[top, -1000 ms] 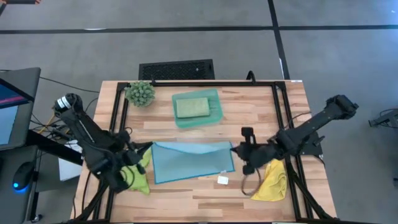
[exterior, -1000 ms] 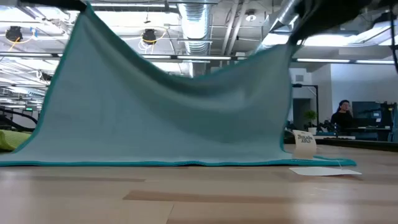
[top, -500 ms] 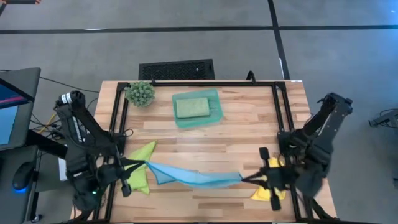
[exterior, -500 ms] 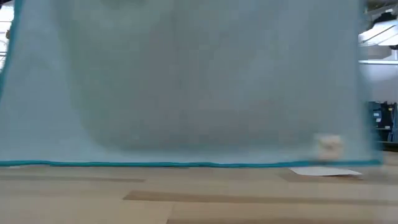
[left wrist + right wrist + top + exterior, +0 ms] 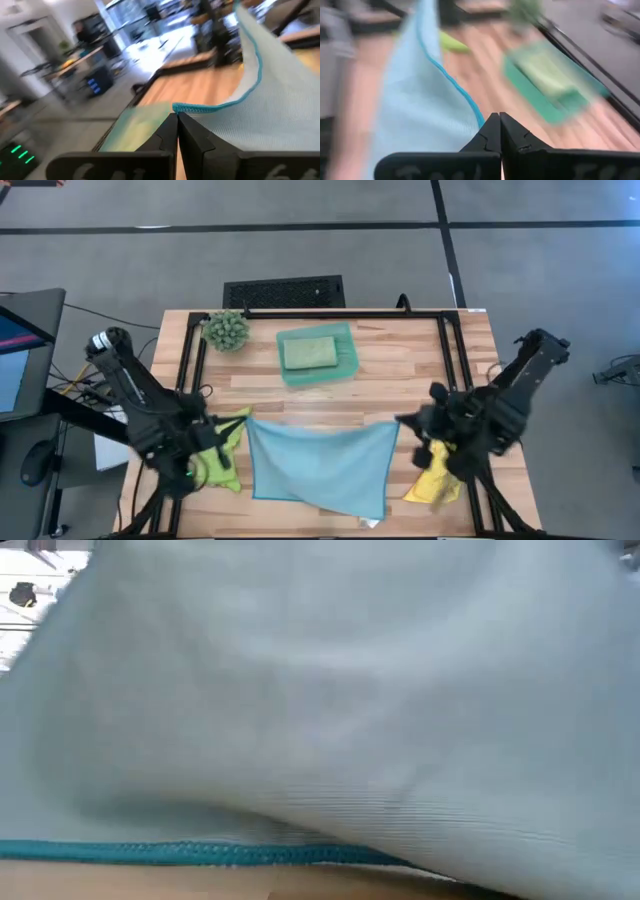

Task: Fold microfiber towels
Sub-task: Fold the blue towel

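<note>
Item: light blue towel (image 5: 322,465). Spread between the two arms over the near middle of the counter (image 5: 400,365), its far edge lifted, its near edge trailing down toward the counter's front. From the low camera it fills almost the whole view, a teal hem running along the bottom.

Item: left tool (image 5: 240,425). Fingers pressed together, clamped on the blue towel's far left corner; the wrist view shows the teal-stitched corner pinched right at the fingertips (image 5: 176,119).

Item: right tool (image 5: 402,421). Fingers together, clamped on the far right corner; the hem runs straight into the closed fingertips (image 5: 495,120) in its wrist view.

Item: lime green towel (image 5: 222,452). Crumpled at the counter's left, partly under the left arm.

Item: yellow towel (image 5: 432,478). Bunched at the right, beneath the right arm.

Item: sage green towel (image 5: 309,352). Folded, lying in the teal tray (image 5: 345,364) at the far middle.

Item: spiky plant ball (image 5: 226,330). Far left corner, well apart from the work.

Step in hand, by my reading: the blue towel is held out by two corners, ready for flattening or for its first fold.

Next move calls for: both arms travelling evenly, so the held edge stays taut and square while it is laid down or carried over to meet the near edge.
</note>
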{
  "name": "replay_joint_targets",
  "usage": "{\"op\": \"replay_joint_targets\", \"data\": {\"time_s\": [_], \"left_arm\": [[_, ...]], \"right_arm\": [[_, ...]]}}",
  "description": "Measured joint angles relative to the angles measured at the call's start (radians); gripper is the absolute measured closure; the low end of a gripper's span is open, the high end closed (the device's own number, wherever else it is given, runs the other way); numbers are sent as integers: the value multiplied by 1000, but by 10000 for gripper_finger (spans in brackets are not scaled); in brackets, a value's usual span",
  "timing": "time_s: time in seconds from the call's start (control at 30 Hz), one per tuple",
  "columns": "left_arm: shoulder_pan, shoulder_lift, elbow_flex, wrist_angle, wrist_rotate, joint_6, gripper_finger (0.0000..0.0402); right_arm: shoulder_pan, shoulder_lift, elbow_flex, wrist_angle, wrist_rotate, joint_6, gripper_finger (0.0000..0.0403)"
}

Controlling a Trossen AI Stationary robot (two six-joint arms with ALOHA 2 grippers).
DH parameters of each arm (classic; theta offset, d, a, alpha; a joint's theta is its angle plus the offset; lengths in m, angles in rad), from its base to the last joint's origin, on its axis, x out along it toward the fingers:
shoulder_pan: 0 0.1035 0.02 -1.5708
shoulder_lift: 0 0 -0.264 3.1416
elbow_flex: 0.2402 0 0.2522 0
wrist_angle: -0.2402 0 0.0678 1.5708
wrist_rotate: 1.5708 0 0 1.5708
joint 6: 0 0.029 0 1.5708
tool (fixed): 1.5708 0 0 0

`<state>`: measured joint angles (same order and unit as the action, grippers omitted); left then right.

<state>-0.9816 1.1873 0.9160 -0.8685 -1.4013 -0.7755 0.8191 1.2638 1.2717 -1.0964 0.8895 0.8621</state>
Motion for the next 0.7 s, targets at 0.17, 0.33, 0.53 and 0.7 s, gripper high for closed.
{"op": "replay_joint_targets", "data": {"time_s": [0.17, 0.33, 0.53, 0.7], "left_arm": [[117, 0, -150, -2, 1, -88, 401], [213, 0, -294, 74, 1, -120, 401], [215, 0, -368, 247, 72, 14, 401], [192, 11, -370, 341, 303, 150, 401]], "right_arm": [[-159, 1, -177, -53, -51, 68, 392], [-285, 1, -319, 63, -51, -65, 392], [-335, 1, -365, 244, -112, -278, 391], [-303, 1, -365, 357, -241, -353, 392]]}}
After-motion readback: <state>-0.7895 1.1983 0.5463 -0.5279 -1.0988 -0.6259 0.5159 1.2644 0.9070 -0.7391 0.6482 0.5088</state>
